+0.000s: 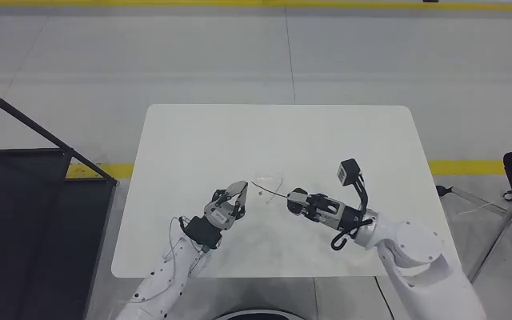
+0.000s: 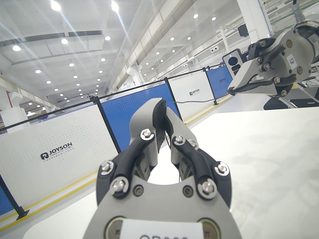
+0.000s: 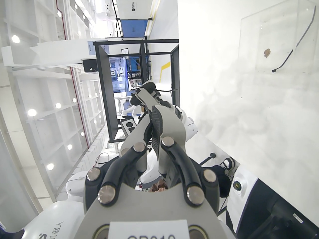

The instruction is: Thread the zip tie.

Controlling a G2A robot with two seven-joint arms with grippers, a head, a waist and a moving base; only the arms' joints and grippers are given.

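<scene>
Nearest the robot, the left gripper [image 2: 162, 110] sits over the near half of the table [image 1: 200, 144], its jaws pressed together on a thin black strand that runs between the pads and down toward the palm; this strand is judged to be the zip tie [image 1: 269, 191]. Just beside it, tip facing tip, is the right gripper [image 3: 155, 115], with its jaws also pressed together. The top view shows the strap spanning the narrow gap between the two grippers and reaching the right one's tips; whether that end is actually pinched there cannot be told. Just beyond the gap stands a clear box [image 3: 269, 26] with a second black tie [image 3: 292, 50] leaning inside it. Threading does not appear complete, since no closed loop can be made out. Hazards from this position:

- The strap is thin and flexible, so a free end may droop or twist and miss the head slot.
- The pads hold the strap on a very small contact area, so any pull along its length may draw it out of the grip.
- The fingertips are close together, so a misaligned approach may bring them into contact and bend the strap.
- A wide sweep may knock the nearby box.
</scene>
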